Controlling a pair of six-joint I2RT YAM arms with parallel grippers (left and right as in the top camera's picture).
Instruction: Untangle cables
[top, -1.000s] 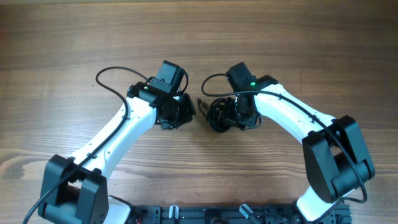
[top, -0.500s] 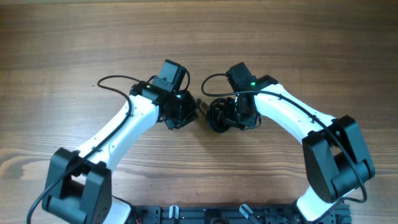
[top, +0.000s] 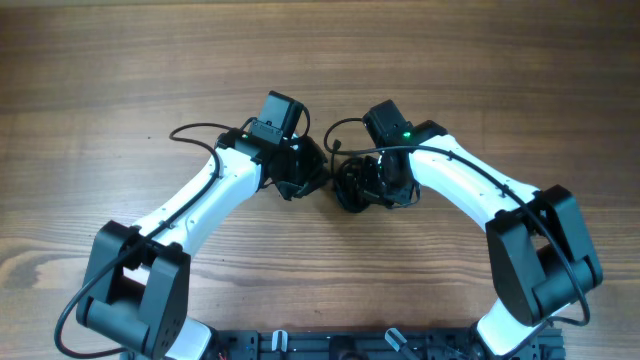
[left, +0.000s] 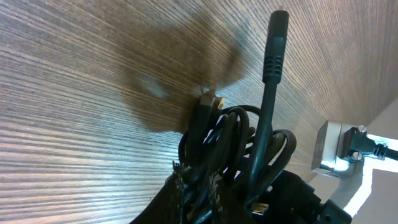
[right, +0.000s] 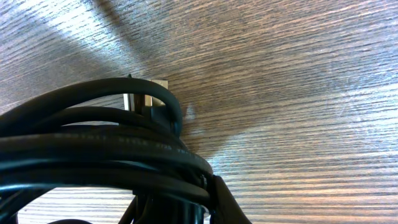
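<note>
- Between the two pincers, on the wooden desk (top: 450, 60), lies the bunch of black cables (top: 348, 186), drawn into one tight knot of loops.
- The right pincer (top: 380, 184) is pressed together on the cables and pinches the side of the knot nearest to it.
- In the right wrist view, the thick loops of the cables (right: 93, 146) cross directly in front of the lens. They run down into a dark finger (right: 219, 202) at the lower edge.
- Just beyond those loops, on the far side from the right pincer, a small metal plug tip (right: 146, 99) rests on the wood.
- The left pincer (top: 304, 176) stands at the opposite side of the knot, its tip right against it.
- In the left wrist view, the cables (left: 236, 149) sit at the very tip of the left pincer (left: 196, 186), and strands run down beside its textured pads (left: 180, 180).
- I cannot tell whether the left jaws pinch those strands or stand slightly apart.
- Ahead of the left pincer, a long ribbed plug sleeve (left: 275, 43) sticks straight out of the knot, away from the pincer.
- Beside it, a shorter plug with a metal end (left: 208, 98) also points away from the left pincer, low against the wood.
</note>
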